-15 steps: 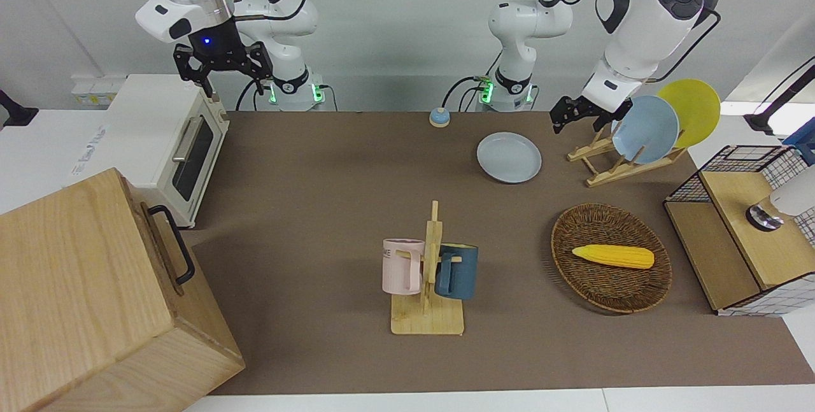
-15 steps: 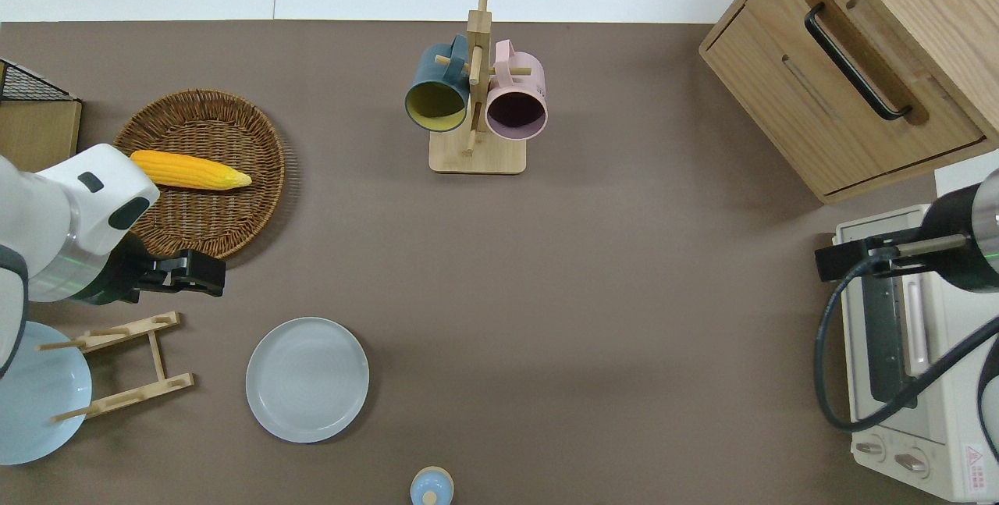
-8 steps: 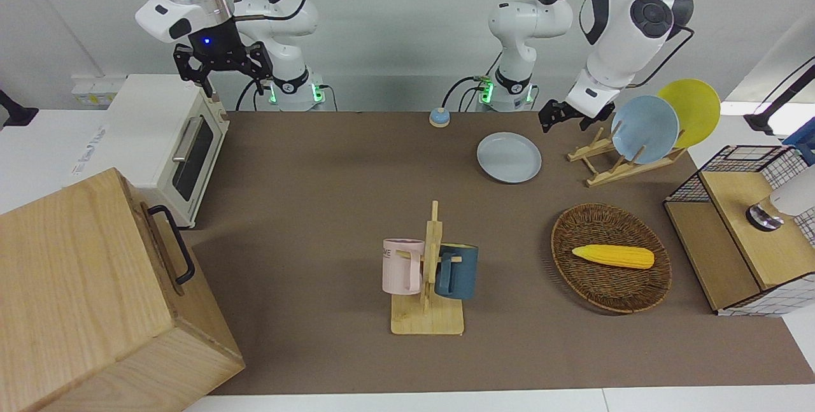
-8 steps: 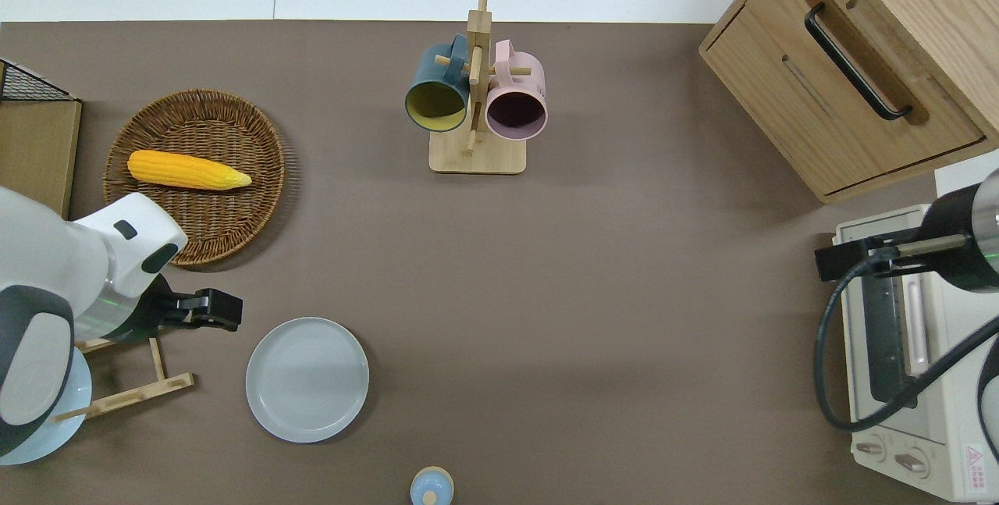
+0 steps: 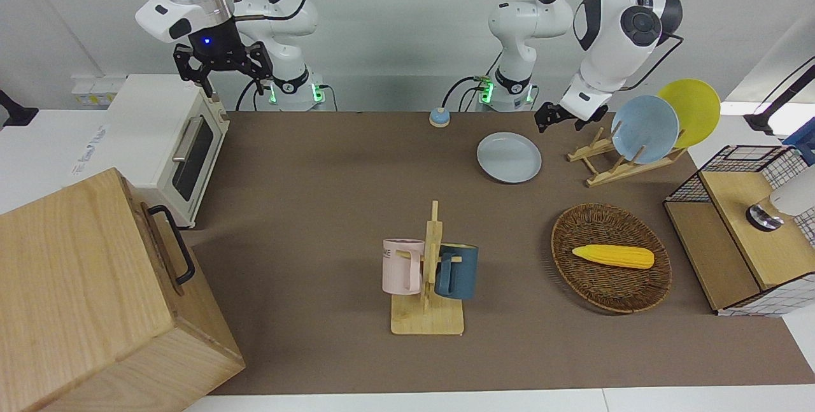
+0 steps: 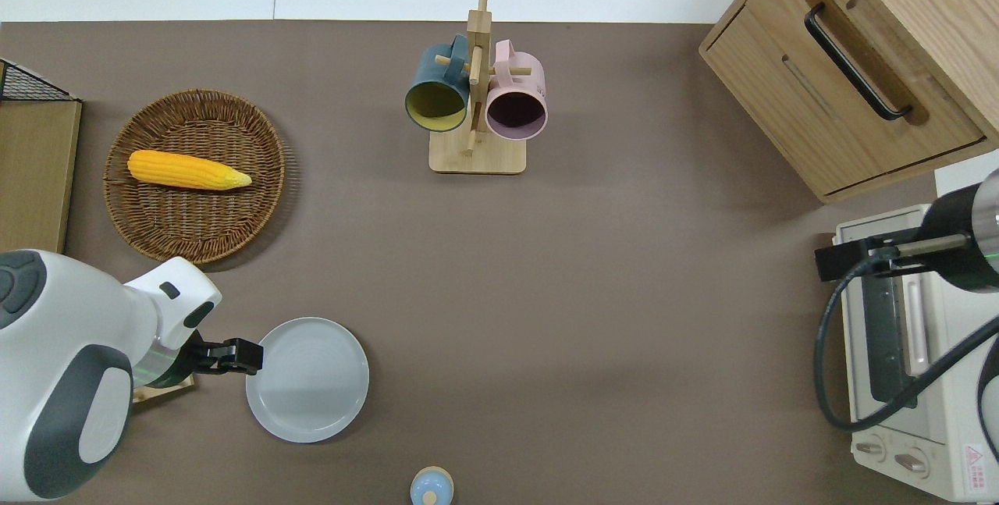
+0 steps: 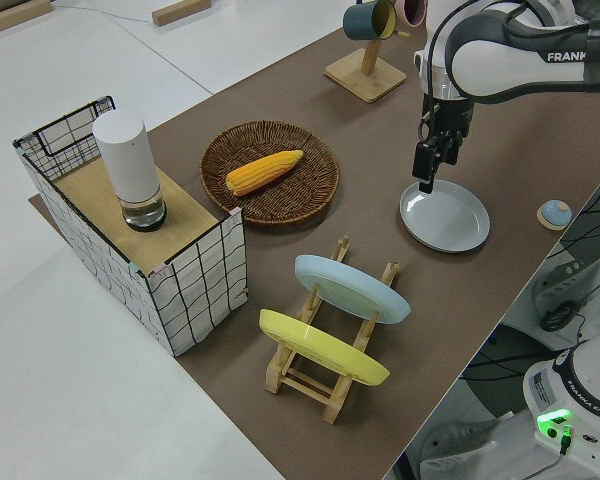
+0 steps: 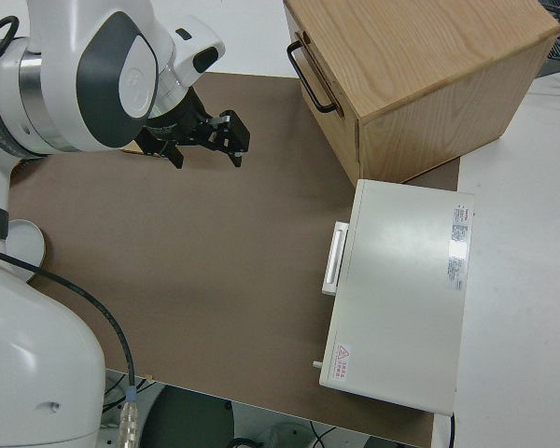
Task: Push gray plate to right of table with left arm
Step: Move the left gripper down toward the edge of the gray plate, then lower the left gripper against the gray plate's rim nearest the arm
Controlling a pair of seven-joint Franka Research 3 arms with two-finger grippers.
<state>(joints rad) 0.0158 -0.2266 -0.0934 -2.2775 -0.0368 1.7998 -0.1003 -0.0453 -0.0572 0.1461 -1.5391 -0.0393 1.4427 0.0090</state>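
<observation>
My left gripper (image 6: 248, 355) hangs at the edge of the gray plate (image 6: 307, 378) that faces the left arm's end of the table (image 6: 624, 318), so the plate lies straight along my push toward the right arm's end. My fingers are apart. A second ago the gripper was over bare table by the basket (image 6: 195, 176). My right arm is parked.

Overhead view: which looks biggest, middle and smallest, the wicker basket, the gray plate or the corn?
1. wicker basket, the widest round shape.
2. gray plate, clearly narrower than the basket.
3. corn: about as long as the plate is wide, but far thinner, so smallest overall.
</observation>
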